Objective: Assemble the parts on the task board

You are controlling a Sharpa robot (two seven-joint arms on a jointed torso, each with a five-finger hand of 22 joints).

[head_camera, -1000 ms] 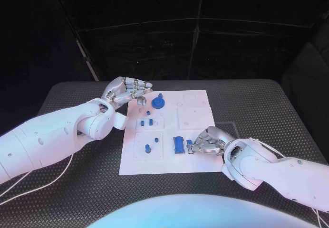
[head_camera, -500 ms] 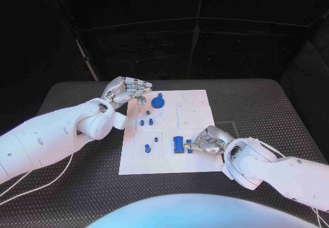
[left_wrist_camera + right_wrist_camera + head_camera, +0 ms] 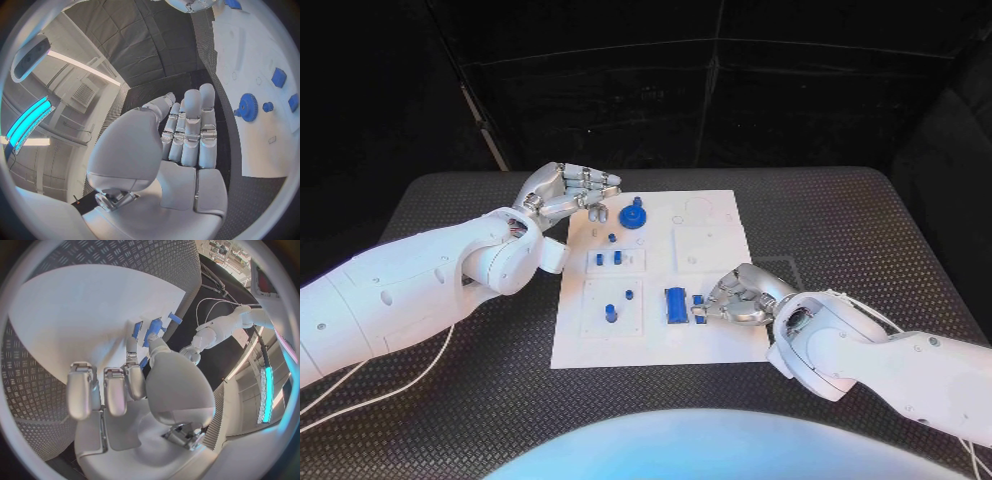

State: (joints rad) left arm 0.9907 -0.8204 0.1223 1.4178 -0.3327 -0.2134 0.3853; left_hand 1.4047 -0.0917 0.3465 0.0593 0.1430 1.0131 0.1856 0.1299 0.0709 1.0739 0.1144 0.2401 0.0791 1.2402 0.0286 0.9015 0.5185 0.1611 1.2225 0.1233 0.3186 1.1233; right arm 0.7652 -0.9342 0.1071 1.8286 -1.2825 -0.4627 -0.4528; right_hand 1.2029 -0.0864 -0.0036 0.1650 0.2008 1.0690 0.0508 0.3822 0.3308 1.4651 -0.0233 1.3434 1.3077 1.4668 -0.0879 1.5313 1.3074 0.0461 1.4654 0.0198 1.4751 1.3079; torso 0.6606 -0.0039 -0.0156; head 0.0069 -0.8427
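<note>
Two hands are on my screens, and I take the nearer first. My right hand [image 3: 740, 296] sits at the near right part of the task board [image 3: 711, 345], fingers curled in over the board with the thumb and a fingertip closing on a small blue part [image 3: 700, 302]; whether it truly holds that piece I cannot tell, since the fingers hide the contact. Just left of it a longer blue part [image 3: 675, 303] lies on the board. In the right wrist view the fingertips [image 3: 131, 347] hide part of the blue pieces. Farther off, my left hand [image 3: 565, 190] hovers at the board's far left corner, fingers pressed together and bent, holding nothing I can see. A blue gear [image 3: 633, 216] stands just right of it, apart from the fingers.
</note>
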